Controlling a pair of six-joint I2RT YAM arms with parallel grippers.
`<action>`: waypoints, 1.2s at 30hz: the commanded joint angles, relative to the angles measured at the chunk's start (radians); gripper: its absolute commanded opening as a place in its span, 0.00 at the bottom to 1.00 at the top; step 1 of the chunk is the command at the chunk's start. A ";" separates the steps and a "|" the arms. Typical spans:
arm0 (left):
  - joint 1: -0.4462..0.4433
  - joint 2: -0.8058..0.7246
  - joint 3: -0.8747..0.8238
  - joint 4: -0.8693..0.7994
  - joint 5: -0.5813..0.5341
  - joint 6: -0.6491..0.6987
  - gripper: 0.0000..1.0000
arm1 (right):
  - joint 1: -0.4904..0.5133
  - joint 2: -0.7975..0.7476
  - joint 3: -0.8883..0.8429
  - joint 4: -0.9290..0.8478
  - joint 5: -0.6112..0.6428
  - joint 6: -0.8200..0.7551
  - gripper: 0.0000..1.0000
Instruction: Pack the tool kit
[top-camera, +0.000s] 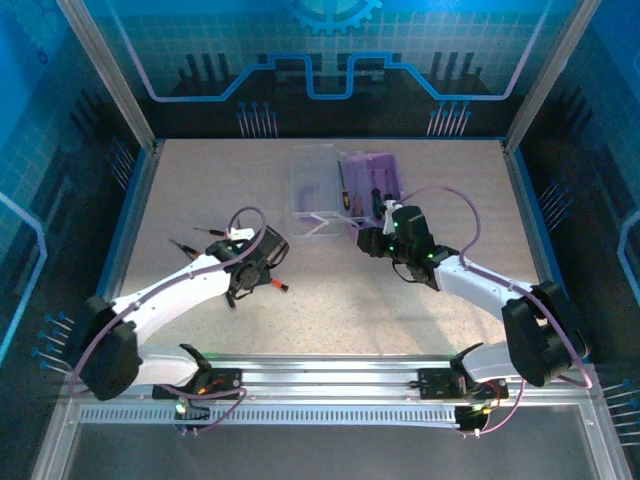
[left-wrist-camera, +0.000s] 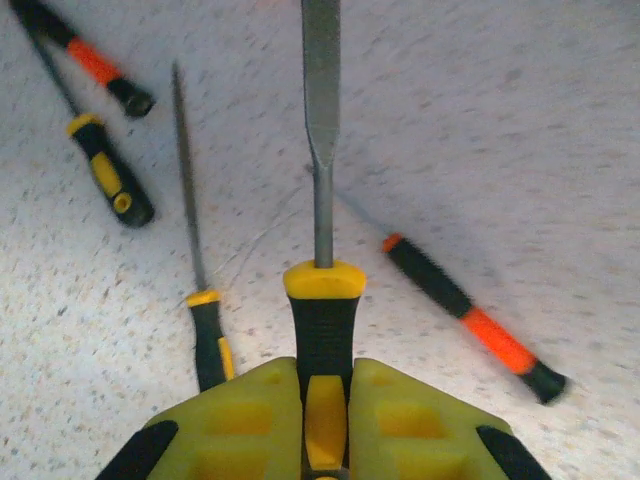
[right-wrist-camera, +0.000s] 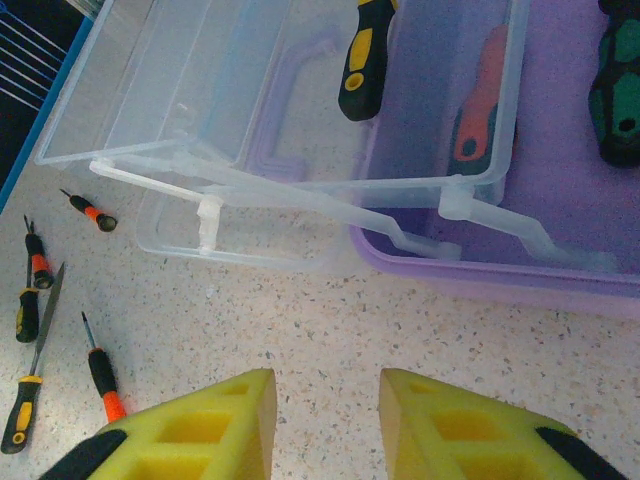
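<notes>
- Tool kit (top-camera: 305, 190): lies open near the far edge of the table (top-camera: 200, 190), a little right of centre. The clear lid (right-wrist-camera: 150, 110) is swung out to the left and the purple base (right-wrist-camera: 480, 275) is on the right. A green-handled screwdriver (right-wrist-camera: 615, 100) and a yellow-black handle (right-wrist-camera: 360, 55) lie inside.
- Left gripper (left-wrist-camera: 325, 380): pads clamped on the black-and-yellow handle of a flat-bladed tool (left-wrist-camera: 320, 150), blade pointing straight ahead of the fingers. It is off the table.
- Handling, as a judgement: the tool is light, stiff and slim. The rubbery handle is the place to hold, since the bare steel shaft would likely slip or roll. The thin plastic case looks light and liable to skid if bumped.
- Orange-black screwdriver (left-wrist-camera: 465, 315): loose on the table, just right of the held tool. More slim tools lie to its left.
- Left arm: reaches from the near-left corner toward mid-table, wrist pitched down.
- Right gripper (right-wrist-camera: 328, 400): fingers apart with nothing between them, low over bare table just short of the base's near wall. The right arm is bent in from the near-right corner.
</notes>
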 joint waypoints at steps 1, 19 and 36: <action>-0.073 -0.081 0.044 0.091 -0.025 0.085 0.00 | 0.013 0.000 0.016 0.018 -0.002 0.011 0.35; -0.275 0.078 0.014 0.591 0.203 0.168 0.00 | 0.049 -0.148 -0.065 0.208 -0.114 0.109 0.52; -0.302 0.124 -0.059 0.749 0.314 0.096 0.00 | 0.029 0.066 0.002 0.364 -0.285 0.299 0.31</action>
